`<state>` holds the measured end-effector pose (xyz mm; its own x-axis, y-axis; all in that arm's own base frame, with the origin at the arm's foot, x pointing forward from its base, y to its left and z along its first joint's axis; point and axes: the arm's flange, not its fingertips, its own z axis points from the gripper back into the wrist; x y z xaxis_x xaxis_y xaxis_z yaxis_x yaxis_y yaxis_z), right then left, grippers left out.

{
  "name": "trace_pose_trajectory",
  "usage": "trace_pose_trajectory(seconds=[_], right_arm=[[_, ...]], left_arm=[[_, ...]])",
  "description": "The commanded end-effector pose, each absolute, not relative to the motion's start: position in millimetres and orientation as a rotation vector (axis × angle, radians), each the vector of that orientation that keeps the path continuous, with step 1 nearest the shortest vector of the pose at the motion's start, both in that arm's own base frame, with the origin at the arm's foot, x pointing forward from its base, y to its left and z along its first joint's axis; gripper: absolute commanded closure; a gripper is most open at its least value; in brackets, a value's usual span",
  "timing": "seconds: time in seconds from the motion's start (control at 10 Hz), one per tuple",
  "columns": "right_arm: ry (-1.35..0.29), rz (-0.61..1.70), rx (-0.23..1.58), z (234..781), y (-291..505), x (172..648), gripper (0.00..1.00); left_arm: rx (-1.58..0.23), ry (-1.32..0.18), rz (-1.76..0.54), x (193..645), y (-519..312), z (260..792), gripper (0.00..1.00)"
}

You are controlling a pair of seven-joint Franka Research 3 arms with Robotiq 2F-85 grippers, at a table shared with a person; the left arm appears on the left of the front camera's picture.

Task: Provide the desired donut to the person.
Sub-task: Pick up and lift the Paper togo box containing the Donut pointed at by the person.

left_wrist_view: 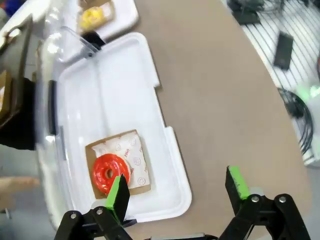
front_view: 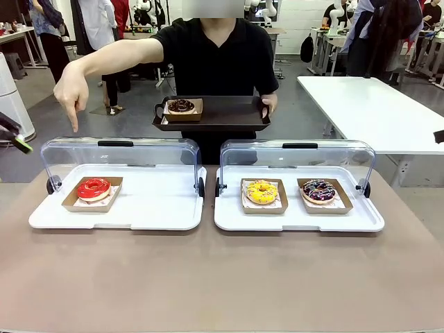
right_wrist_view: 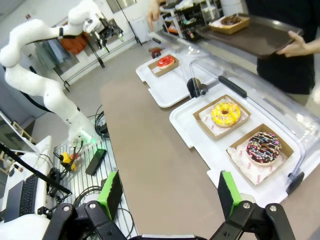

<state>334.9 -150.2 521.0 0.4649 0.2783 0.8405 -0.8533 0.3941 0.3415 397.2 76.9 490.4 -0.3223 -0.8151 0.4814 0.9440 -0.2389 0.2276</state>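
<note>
Where the brown desk [front_view: 222, 277] spans your front view, the person [front_view: 215, 55] in a black T-shirt stands at its far side, one arm stretched out and that hand [front_view: 71, 94] pointing a forefinger straight down above the left end of the left case [front_view: 149, 208]. Two white cases sit side by side on the desk, near each other but apart, each with its clear lid [front_view: 118, 156] standing open along the far edge. The right case [front_view: 229, 216] lies to your right. The person's other hand [front_view: 268, 104] holds a dark tray [front_view: 229, 114] level at waist height, beyond the cases.

Your left gripper [left_wrist_view: 176, 185] hangs by the left end of the left case with its fingers spread wide and nothing between them. Your right gripper [right_wrist_view: 169, 187] is likewise spread apart and empty, off the desk's end and not far from the right case.

The red donut [front_view: 94, 188] rests on a brown paper tray at the left end of the left case, below the pointing finger. In the left wrist view it shows just beside one green pad. A yellow donut [front_view: 261, 191] and a sprinkled donut [front_view: 318, 191] share the right case, each on its own paper tray. A chocolate donut [front_view: 181, 106] sits at the left end of the dark tray.
</note>
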Motion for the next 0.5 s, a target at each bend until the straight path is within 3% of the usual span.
trace_pose_trajectory(seconds=[0.0, 0.4], right_arm=[[-0.803, 0.82, 0.894, 521.0, -151.1, 337.0, 0.0], [-0.803, 0.82, 0.894, 521.0, -151.1, 337.0, 0.0]], left_arm=[[-0.12, -0.465, -1.84, 377.5, 28.2, 457.6, 0.0], [-0.042, -0.316, -1.811, 396.6, -23.7, 429.8, 0.0]])
